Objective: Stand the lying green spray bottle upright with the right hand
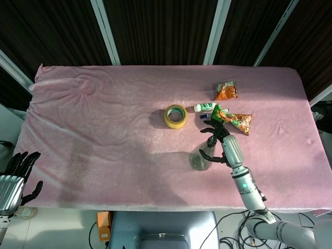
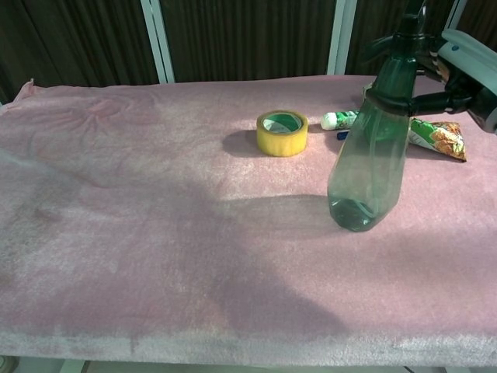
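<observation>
We see the green spray bottle (image 2: 368, 159) upright but tilted on the pink table (image 2: 155, 233), a little liquid in its base. Our right robot hand (image 2: 458, 74) is opening around its neck from the right. Only the head view shows our left robot hand (image 1: 13, 179), spread, off the table.
</observation>
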Controlling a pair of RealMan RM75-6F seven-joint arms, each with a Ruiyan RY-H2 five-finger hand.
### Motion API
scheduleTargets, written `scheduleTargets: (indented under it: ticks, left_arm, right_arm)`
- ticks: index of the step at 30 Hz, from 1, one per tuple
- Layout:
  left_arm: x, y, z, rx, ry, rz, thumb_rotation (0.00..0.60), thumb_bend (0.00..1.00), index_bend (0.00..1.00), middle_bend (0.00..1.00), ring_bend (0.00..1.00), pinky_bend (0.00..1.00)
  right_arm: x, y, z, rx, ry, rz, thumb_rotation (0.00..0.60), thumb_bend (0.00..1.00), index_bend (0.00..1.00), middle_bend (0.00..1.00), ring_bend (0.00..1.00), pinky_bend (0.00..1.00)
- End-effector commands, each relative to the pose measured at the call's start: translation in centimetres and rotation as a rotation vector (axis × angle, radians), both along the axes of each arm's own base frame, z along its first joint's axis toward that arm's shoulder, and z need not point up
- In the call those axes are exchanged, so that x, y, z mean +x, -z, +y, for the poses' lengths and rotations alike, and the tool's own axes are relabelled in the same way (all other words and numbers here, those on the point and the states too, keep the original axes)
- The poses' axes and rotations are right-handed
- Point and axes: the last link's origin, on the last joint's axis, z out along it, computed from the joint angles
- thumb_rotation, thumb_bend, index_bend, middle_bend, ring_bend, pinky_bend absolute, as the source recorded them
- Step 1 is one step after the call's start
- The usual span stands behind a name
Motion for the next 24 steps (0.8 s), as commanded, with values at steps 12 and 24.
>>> scheduleTargets:
  ticks: [12, 24]
  left_arm:
    - [0.0, 0.0, 0.0, -0.001, -0.002, 0.000, 0.600, 0.42, 0.01, 0.09, 0.00, 0.04]
    - [0.0, -0.1, -0.1, 0.005, -0.002, -0.004, 0.600, 0.42, 0.01, 0.09, 0.00, 0.04]
  right_arm:
    - [-2.3, -1.3, 1.9, 0.038, 0.046, 0.057, 0.600, 0.26, 0.17, 0.18, 0.04, 0.27]
    - [-5.6, -3.4, 5.0, 0.072, 0.101, 0.239, 0.600, 0.22, 0.12, 0.10, 0.00, 0.17]
